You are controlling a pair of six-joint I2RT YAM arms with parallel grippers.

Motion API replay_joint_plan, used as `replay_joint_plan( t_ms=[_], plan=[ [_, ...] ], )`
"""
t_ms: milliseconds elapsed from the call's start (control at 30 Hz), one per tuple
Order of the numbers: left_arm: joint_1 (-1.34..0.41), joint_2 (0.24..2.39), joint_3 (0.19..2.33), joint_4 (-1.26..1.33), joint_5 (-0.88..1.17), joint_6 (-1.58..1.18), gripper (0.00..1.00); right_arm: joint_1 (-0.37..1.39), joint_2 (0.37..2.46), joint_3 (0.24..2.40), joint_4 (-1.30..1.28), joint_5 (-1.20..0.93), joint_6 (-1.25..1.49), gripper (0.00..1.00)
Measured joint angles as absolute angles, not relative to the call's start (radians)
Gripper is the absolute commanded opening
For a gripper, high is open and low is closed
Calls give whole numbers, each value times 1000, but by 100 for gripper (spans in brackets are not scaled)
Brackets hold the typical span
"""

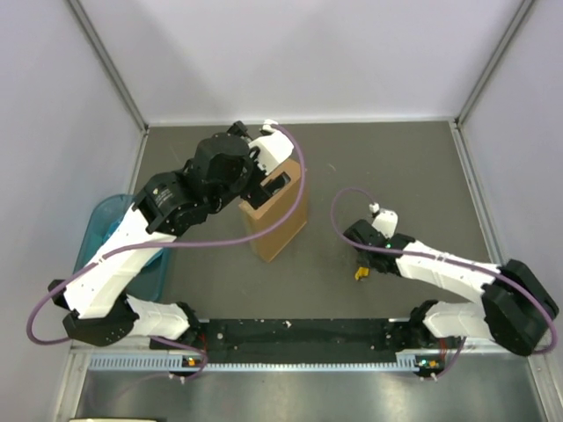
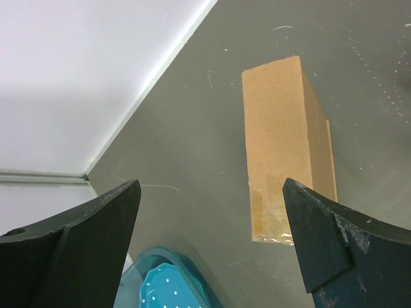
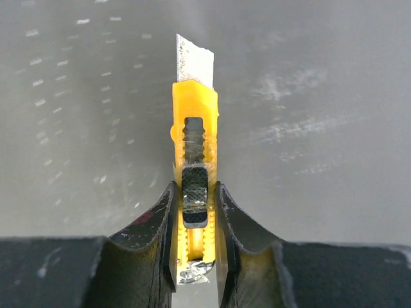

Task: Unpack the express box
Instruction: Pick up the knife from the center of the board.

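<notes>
The express box [image 1: 274,221], plain brown cardboard, stands on a narrow side at the table's middle left. The left wrist view shows it [image 2: 286,138] from above, with clear tape on its near end. My left gripper [image 1: 278,183] hovers by the box's near end, open wide [image 2: 210,192] with nothing between its fingers. A small yellow utility knife [image 3: 194,122] with its blade out lies low over the table at the right. My right gripper [image 3: 194,192] is shut on the knife's handle, both fingers against its sides. From the top view the knife [image 1: 360,273] peeks out under that gripper [image 1: 363,262].
A teal plastic basket [image 1: 98,236] sits at the table's left edge, under the left arm, and also appears below the left fingers [image 2: 160,282]. White walls close off the table at the back and sides. A purple cable loops from each arm.
</notes>
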State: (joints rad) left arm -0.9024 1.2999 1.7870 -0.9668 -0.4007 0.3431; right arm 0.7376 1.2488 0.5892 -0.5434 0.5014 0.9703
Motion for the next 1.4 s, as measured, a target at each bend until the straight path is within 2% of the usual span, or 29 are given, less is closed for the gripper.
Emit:
replay_joint_plan(
  t_ms=[233,467,700,967,1200,1400],
  plan=[
    [-901,1301,1798,-999,-307,366,99,876,1013,706,-526,505,673,0],
    [-867,1290,1799,-1018,-91,341,99,951,850,892,-548,463,429,0],
    [-728,1284,1854,-1017,212,245,99,1126,902,1116,-615,474,250,0],
    [-680,1323,2004,-1033,515,129,99,1236,1029,1352,-671,516,105,0],
    [-564,1349,1998,-1035,757,-13,99,1309,1086,1470,-712,557,18,0],
    [-525,1358,1909,-944,904,-154,99,1327,1131,1547,-725,591,-29,0]
  ],
)
